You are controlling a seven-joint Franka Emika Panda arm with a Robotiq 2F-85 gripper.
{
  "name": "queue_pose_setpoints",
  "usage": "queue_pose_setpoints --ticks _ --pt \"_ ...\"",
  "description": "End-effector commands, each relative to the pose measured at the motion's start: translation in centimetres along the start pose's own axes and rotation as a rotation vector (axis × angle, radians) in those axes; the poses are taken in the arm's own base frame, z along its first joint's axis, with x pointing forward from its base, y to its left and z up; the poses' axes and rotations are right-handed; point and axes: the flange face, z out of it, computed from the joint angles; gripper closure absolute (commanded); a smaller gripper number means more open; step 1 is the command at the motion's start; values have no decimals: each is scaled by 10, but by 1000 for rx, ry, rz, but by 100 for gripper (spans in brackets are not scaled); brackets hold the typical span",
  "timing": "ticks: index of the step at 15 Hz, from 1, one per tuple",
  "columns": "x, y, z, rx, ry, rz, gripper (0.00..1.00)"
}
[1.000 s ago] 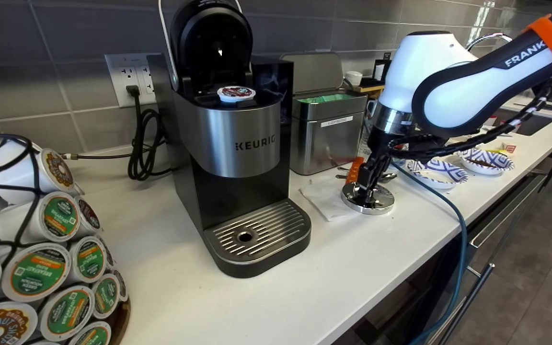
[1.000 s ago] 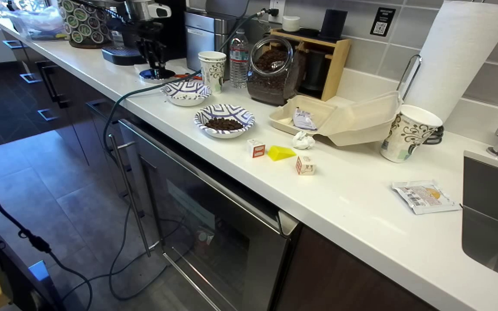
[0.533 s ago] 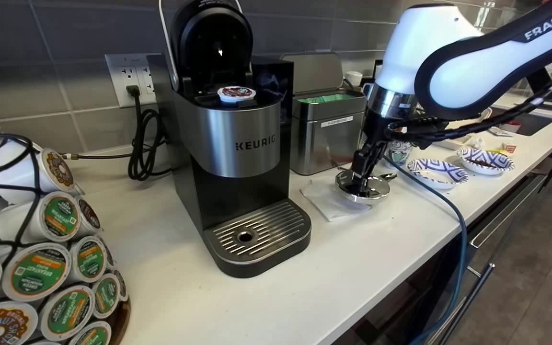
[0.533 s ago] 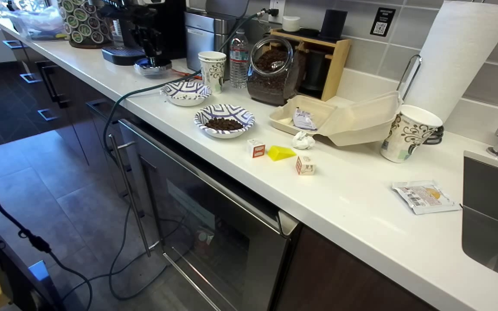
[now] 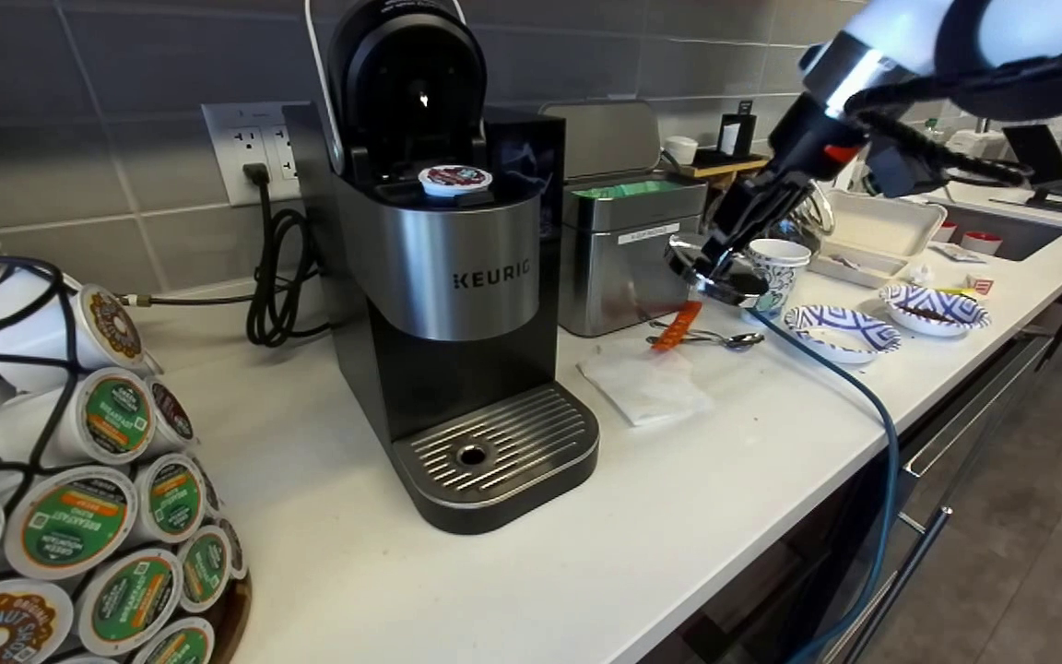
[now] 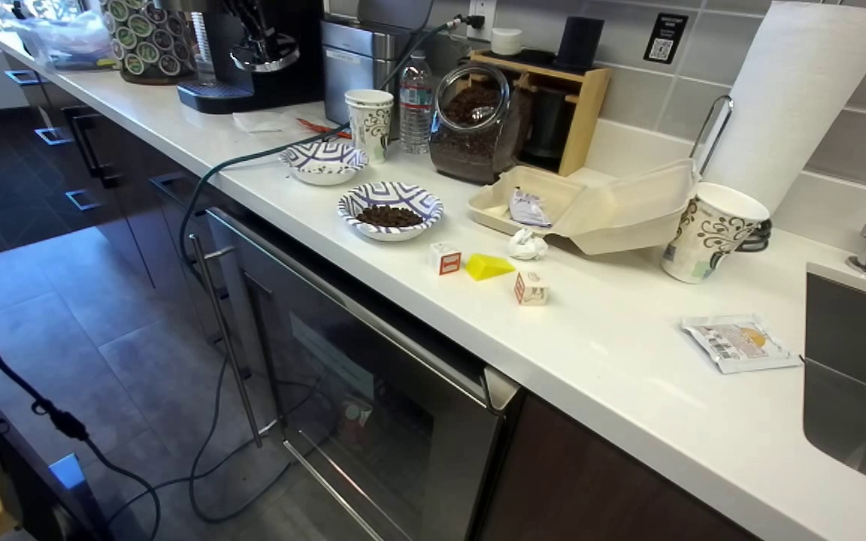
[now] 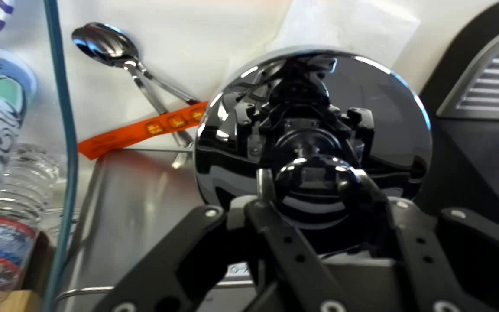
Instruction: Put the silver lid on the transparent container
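The silver lid (image 5: 686,261) is a round, mirror-like disc with a ball knob. My gripper (image 7: 312,180) is shut on that knob, one finger on each side. It holds the lid tilted in the air in front of the steel canister. The lid (image 7: 392,125) fills the middle of the wrist view and also shows in an exterior view (image 6: 275,60). The transparent container (image 6: 470,143) is a glass jar of dark coffee beans with a round open mouth facing out at a slant. In an exterior view the jar (image 5: 796,231) is partly hidden behind the paper cup and the arm.
The steel canister (image 5: 628,263) stands beside the coffee machine (image 5: 443,267). A patterned paper cup (image 6: 370,124) and a water bottle (image 6: 414,105) stand between canister and jar. A blue cable (image 6: 252,155) crosses there. Spoons (image 7: 106,43), an orange strip (image 7: 145,130) and a napkin (image 5: 646,383) lie below.
My gripper has lifted the lid off the counter and upward, and the lid now tilts. The napkin, spoons and orange strip are uncovered. The arm has swung up and back.
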Motion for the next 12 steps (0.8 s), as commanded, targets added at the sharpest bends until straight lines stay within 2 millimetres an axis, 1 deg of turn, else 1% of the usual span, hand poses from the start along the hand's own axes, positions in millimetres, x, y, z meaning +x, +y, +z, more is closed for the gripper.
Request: queue_pose_setpoints --ticks 1,3,6,7,8,9,11,12 --pt "-45 49 -49 -4 142 158 79" --pt "-66 79 -74 -21 241 247 79" --pt "-97 119 -117 -63 399 357 79" --pt "-103 121 -125 -46 410 358 79" --pt "-77 117 -102 -63 371 331 54" --pt "-86 125 -112 -65 387 344 54" --pt "-95 127 -124 -59 401 353 54" --pt "-97 125 -125 -56 402 352 79"
